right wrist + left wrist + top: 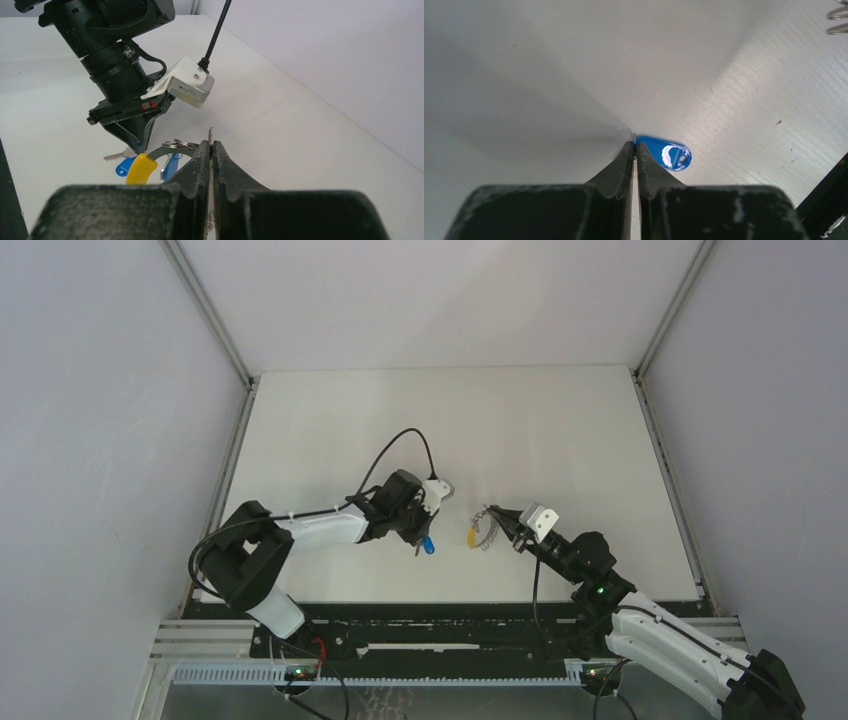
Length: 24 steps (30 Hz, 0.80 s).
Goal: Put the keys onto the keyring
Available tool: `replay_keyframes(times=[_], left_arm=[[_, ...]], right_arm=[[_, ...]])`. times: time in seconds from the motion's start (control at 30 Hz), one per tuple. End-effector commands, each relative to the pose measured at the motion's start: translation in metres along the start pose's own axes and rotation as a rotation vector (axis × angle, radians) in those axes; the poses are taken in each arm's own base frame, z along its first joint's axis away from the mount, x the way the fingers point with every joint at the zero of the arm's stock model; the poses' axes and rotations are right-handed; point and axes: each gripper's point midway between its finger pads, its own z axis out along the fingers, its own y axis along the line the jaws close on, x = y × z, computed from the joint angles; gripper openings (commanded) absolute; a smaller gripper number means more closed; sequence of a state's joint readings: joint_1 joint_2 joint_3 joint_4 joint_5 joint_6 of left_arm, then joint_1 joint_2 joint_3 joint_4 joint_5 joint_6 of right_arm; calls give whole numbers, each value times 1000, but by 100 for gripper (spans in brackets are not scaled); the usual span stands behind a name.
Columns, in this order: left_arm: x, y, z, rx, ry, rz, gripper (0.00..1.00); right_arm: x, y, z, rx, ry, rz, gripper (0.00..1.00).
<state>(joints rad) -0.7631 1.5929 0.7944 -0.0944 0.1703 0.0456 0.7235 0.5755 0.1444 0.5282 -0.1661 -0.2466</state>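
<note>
Table, white and walled on three sides, carries everything, with the keyring over the middle of its near half. The left arm reaches in from the left of the keyring, and the right arm from its right and nearer side.

The right pincer is clamped on the keyring's thin wire, which runs up between its fingertips. The keyring's yellow section sits on the side away from that pincer.

The left pincer points down at the table just left of the keyring. Its fingers stand at a narrow slit, with a sliver of metal at the tips. It grips a blue-headed key by its thin metal blade.

One key with a blue head is just left of the keyring, at the left pincer; another hangs on the keyring. Two heads show in the right wrist view. One lies flat right beside the left pincer's fingertips.
</note>
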Motion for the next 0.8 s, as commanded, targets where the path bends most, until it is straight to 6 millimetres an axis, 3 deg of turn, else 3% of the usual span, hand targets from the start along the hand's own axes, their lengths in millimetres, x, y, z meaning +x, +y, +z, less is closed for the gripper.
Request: replay_keyframes(times=[0.0,0.13,0.27,0.77], left_arm=[[-3,3,-10,-15,-31,18,7],[0,2,-11,-15,-30,18,7],[3,3,-10,-20,-24,16,16],[-1,5,-3,-22,-21,13,16]], right_arm=[[-25,-3,3,9,-83,4,0],[-26,-3,3,8,-84,3,0],[-27,-2,3,5,-87,3,0],[-28,-2,3,4,-89,3,0]])
